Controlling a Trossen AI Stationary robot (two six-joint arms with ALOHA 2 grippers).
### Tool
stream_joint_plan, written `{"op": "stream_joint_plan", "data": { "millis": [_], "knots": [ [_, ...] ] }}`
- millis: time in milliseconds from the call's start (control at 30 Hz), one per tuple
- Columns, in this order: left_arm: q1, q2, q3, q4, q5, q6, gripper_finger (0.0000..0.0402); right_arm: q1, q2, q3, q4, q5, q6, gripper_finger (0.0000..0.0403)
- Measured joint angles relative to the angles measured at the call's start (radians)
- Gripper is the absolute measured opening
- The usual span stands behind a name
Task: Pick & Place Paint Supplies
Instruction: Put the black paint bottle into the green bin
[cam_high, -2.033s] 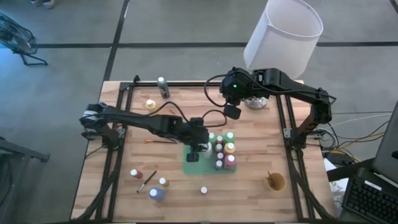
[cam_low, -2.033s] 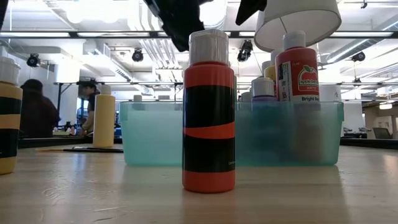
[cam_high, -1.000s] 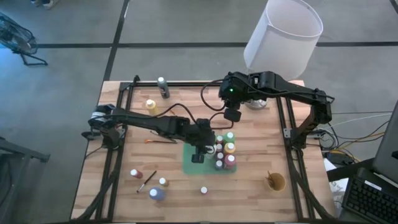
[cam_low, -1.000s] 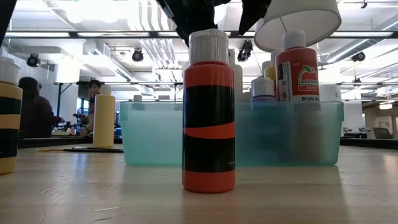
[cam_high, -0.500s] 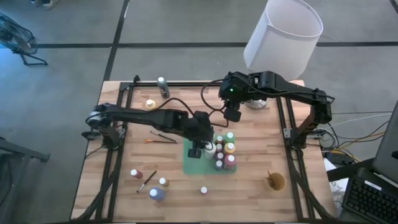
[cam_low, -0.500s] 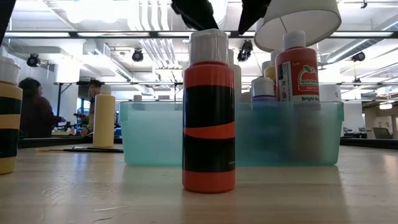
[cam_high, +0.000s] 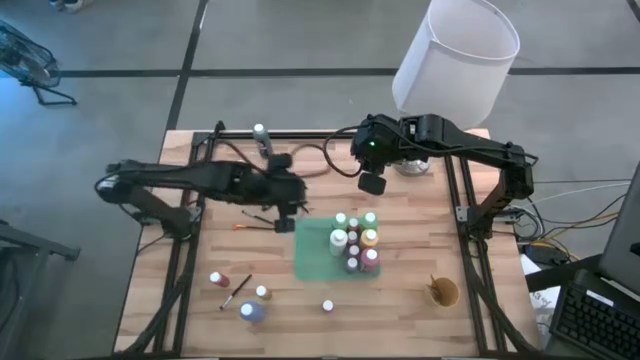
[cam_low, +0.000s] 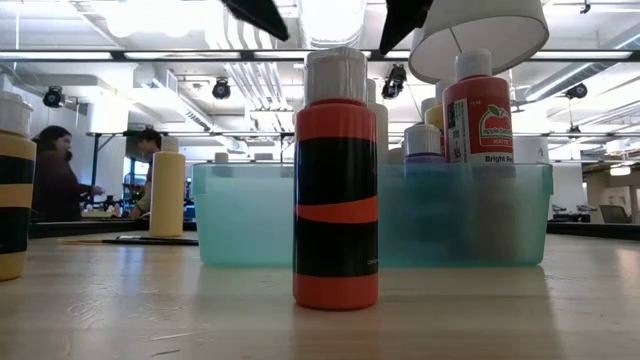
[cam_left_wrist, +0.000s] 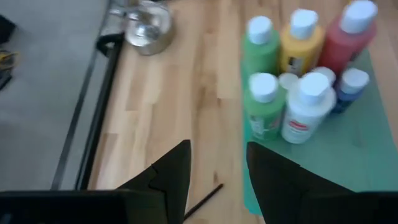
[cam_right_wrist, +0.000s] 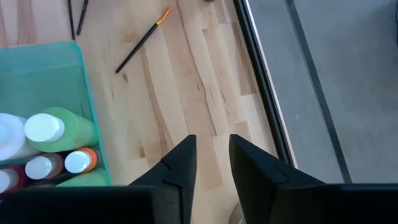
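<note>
Red bottle (cam_low: 336, 180) hides the teal bin's (cam_low: 240, 215) middle

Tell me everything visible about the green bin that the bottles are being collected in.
The green bin is a translucent teal plastic tub, rectangular and shallow, upright on the wooden table near its middle. About nine paint bottles stand clustered in its half nearer the right arm; the other half is bare. Seen level, its walls are see-through with a thicker rim. Neither gripper touches it: the left gripper hangs just off one corner.
</note>
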Motion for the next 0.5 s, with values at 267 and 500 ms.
{"op": "stream_joint_plan", "data": {
  "millis": [267, 500],
  "knots": [
    [0.130, -0.283, -0.296, 0.140, -0.001, -0.047, 0.0161, 0.000, 0.000, 0.000, 0.002, -0.001, 0.000, 0.0062],
    [0.268, -0.461, -0.438, 0.162, -0.003, -0.125, 0.0161, 0.000, 0.000, 0.000, 0.002, -0.001, -0.002, 0.0055]
  ]
}}
